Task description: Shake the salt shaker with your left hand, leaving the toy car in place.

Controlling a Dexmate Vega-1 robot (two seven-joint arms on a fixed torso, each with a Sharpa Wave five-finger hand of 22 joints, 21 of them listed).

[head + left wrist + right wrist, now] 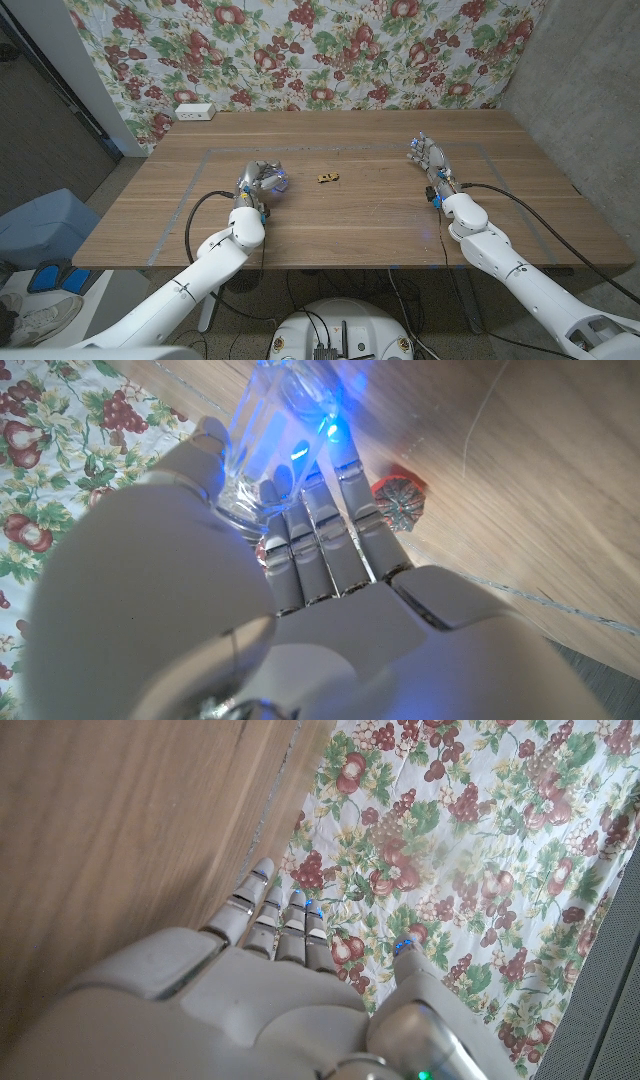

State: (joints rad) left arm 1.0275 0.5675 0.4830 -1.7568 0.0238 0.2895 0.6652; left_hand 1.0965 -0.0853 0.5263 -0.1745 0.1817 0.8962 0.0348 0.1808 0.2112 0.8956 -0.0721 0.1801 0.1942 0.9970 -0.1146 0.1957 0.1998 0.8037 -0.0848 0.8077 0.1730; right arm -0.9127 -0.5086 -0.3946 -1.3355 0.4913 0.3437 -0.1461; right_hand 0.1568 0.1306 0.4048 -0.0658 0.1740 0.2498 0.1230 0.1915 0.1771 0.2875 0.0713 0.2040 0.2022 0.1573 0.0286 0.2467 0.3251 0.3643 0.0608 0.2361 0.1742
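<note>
Two robot hands work over a wooden tabletop [360, 215] in front of a fruit-print cloth [300, 50]. From the head camera, the left robot hand [262, 184] is wrapped around the salt shaker [272, 180], a clear glass piece lit blue from the fingertips; whether its base touches the wood or sits just above it cannot be told from this angle. The toy car [327, 177], small and yellowish, lies a short way off the left robot hand's fingertip side, toward the middle of the tabletop, apart from both hands. The right robot hand [430, 160] stands well away on the far side of the car, fingers straight and reaching toward the cloth, holding nothing. A white box [193, 112] sits at the tabletop's far edge beyond the left robot hand.

From the left wrist camera, the left robot hand [300, 590] has its fingers [320, 540] laid against one side of the salt shaker [275, 450] and its thumb on the other, clamped on the glass. A small red-and-grey cap-like thing [398, 500] lies on the wood just beside the fingers; what it is cannot be told.

From the right wrist camera, the right robot hand [270, 980] is empty, its fingers [275, 920] extended side by side toward the cloth.

By the look of it the grasp is made and the car is undisturbed; the shaking itself appears to be what remains, or is under way. No brand, label or writing can be read anywhere.
</note>
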